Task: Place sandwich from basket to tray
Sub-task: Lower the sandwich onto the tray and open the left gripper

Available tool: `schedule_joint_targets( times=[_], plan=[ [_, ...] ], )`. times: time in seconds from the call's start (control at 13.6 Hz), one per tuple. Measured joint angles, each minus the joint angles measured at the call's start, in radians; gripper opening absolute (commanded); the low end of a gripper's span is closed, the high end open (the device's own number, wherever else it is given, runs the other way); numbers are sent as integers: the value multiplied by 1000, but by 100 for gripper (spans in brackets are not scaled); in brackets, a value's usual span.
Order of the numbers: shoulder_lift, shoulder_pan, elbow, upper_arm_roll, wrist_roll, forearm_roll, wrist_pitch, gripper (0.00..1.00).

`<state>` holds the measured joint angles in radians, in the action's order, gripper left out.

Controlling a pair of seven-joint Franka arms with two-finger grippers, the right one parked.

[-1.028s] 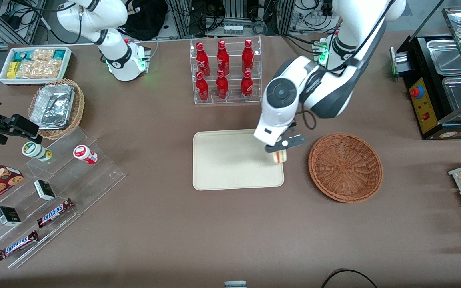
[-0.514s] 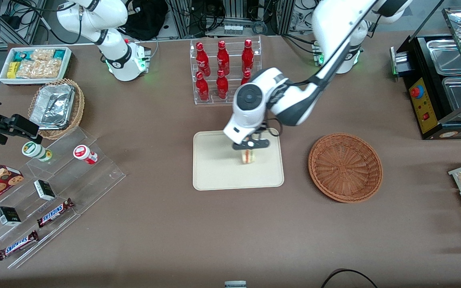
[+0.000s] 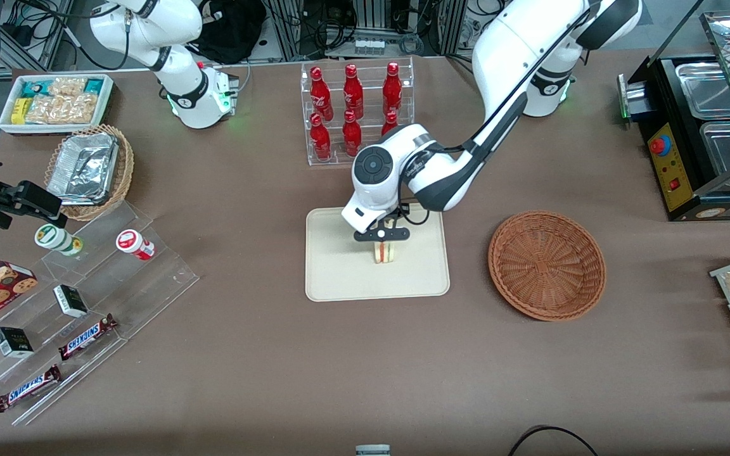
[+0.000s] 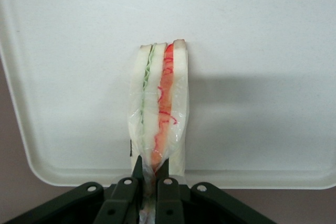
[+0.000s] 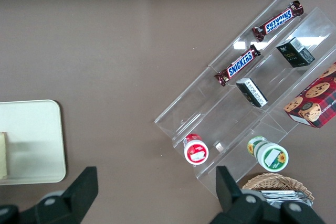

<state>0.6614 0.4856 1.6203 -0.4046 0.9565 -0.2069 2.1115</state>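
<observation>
Fingers (image 4: 127, 192) of the gripper (image 3: 382, 235) pinch the sandwich's (image 3: 385, 252) wrapped end, holding it over the middle of the tray (image 3: 339, 278). The basket (image 3: 547, 264) beside the tray holds nothing. A bottle rack (image 3: 357, 111) stands farther back. Half a second ago the sandwich hung slightly nearer the basket.

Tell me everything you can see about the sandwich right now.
The sandwich is a wedge of pale white bread with a green and a red filling layer along its edge, in what looks like clear wrap. It stands on edge over the middle of the cream tray, pinched by the shut gripper. Whether it touches the tray is unclear.
</observation>
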Motion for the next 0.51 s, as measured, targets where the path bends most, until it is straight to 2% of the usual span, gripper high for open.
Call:
schedule_joint_targets(
  times=[0.07, 0.15, 0.22, 0.51],
  plan=[
    [6, 3, -3, 0, 0, -1, 3, 26],
    [8, 5, -5, 0, 0, -3, 4, 73],
    [8, 5, -7, 0, 0, -6, 4, 100],
    [8, 5, -11, 0, 0, -23, 2, 100]
  ],
)
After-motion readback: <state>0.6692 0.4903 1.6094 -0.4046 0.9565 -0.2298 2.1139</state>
